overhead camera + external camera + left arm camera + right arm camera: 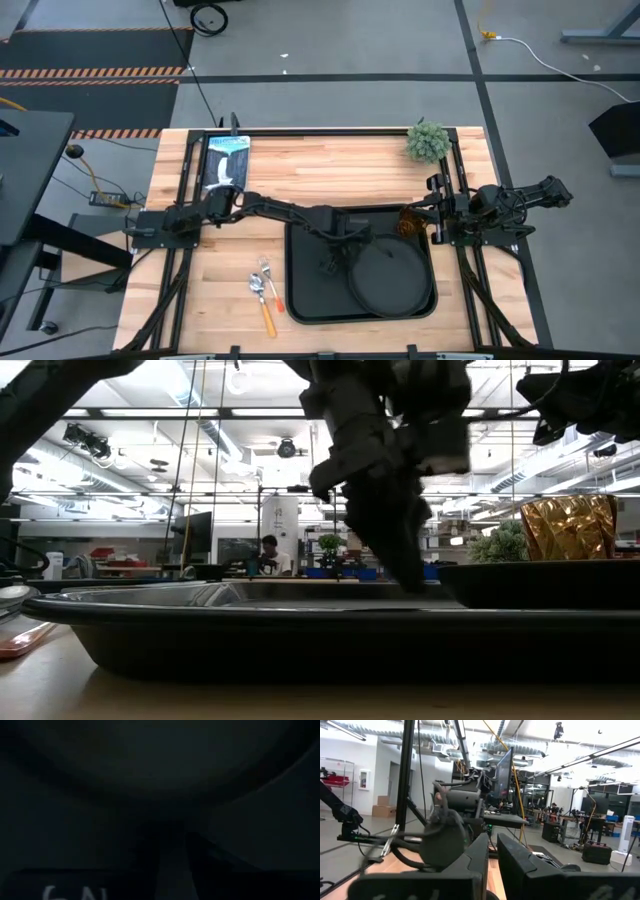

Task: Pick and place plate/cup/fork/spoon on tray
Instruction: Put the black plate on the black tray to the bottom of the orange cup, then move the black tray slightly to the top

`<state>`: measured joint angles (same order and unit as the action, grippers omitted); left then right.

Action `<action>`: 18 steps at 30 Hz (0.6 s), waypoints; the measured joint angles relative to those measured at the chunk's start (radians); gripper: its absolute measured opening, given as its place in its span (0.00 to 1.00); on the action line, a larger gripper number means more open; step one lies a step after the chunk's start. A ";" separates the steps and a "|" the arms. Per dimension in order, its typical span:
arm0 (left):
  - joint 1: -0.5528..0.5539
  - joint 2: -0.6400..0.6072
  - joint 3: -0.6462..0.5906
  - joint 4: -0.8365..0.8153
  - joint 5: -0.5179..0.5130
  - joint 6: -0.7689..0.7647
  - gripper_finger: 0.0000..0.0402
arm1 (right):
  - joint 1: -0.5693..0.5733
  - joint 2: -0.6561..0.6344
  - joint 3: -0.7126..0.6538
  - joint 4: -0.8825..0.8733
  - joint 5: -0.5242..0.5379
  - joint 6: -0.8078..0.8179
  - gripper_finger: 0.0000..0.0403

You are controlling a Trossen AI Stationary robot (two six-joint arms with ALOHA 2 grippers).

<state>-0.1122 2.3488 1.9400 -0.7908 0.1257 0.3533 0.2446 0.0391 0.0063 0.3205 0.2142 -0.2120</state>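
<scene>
The round black plate (392,278) lies flat on the right half of the black tray (305,290), and also shows in the low view (545,582). The amber cup (408,222) stands in the tray's far right corner. The fork and spoon (266,295) lie side by side on the table left of the tray; the spoon is the left one. My left gripper (333,262) reaches down at the plate's left rim, its fingers nearly together (173,865). My right gripper (492,865) is shut and empty, raised at the table's right side beside the cup. My left gripper comes from above, its fingers (410,575) pointing down at the plate's left rim (351,268). The place of contact is too dark to show the kind of hold. The plate lies level with its bottom on the tray.
A small green plant (428,141) stands at the far right of the table. A white and dark object (226,160) lies at the far left. Bare wood shows near the table's front left. A person (268,554) stands far off in the room.
</scene>
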 joint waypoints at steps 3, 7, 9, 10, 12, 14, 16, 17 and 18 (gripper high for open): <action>0.022 -0.001 0.000 -0.116 -0.123 0.022 0.26 | 0.000 0.000 0.000 0.000 0.000 0.000 0.11; 0.080 -0.001 0.000 -0.207 -0.254 0.012 0.26 | 0.000 0.000 0.000 0.000 0.000 0.000 0.11; 0.116 -0.001 0.000 -0.201 -0.266 -0.010 0.26 | 0.000 0.000 0.000 0.000 0.000 0.000 0.11; 0.133 -0.001 0.000 -0.194 -0.267 -0.020 0.26 | 0.000 0.000 0.000 0.000 0.000 0.000 0.11; 0.162 -0.001 0.000 -0.177 -0.262 -0.028 0.25 | 0.000 0.000 0.000 0.000 0.000 0.000 0.11; 0.185 -0.001 0.000 -0.175 -0.270 -0.029 0.25 | 0.000 0.000 0.000 0.000 0.000 0.000 0.11; 0.207 0.002 0.000 -0.175 -0.265 -0.028 0.25 | 0.000 0.000 0.000 0.000 0.000 0.000 0.11; 0.217 0.004 0.000 -0.173 -0.263 -0.028 0.25 | 0.000 0.000 0.000 -0.001 0.000 0.000 0.11; 0.226 0.005 0.000 -0.172 -0.263 -0.028 0.25 | 0.000 0.000 0.000 0.000 0.000 0.000 0.11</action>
<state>0.1135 2.3536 1.9404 -0.9633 -0.1376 0.3252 0.2446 0.0391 0.0063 0.3202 0.2143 -0.2120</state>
